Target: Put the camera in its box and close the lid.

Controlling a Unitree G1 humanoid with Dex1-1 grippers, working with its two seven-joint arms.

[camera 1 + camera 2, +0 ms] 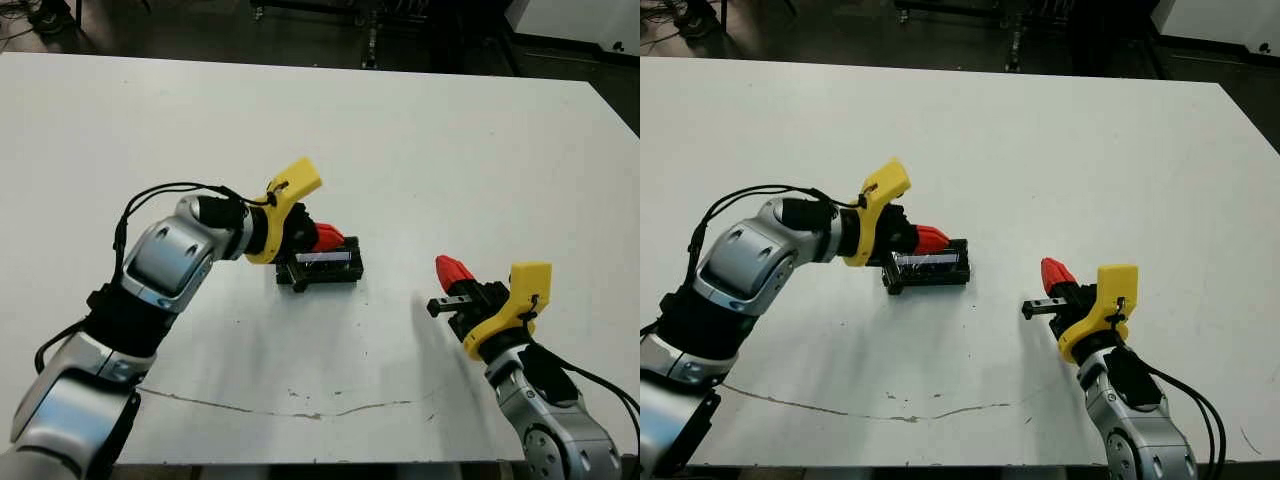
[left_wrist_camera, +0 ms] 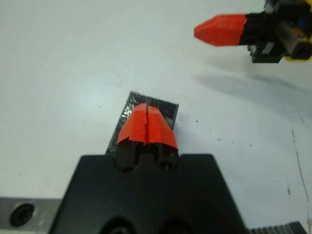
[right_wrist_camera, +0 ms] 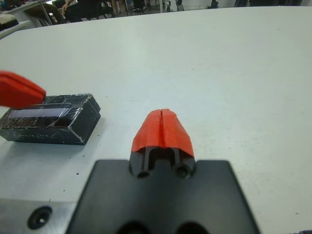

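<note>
The left gripper point(image 1: 330, 238) has its two red-tipped fingers pressed together, with no gap between them and nothing held. Its tips rest at the top of the lid point(image 3: 41, 113), at the box's end farther from the left arm; whether they press on it cannot be told.

Count: two grippers, one box point(image 1: 322, 270), one lid. No separate camera shows in any view.

The box is a small black rectangular block standing near the middle of the white table point(image 1: 420, 140), between the two arms and closer to the left one. Its walls are glossy black. The lid lies flat on top of it, covering it, with a pale reflective strip along its top face.

The right gripper point(image 1: 453, 270) is also closed to no gap, fingertips touching, and holds nothing. It hovers above bare table, well apart from the box, pointing toward it.
</note>
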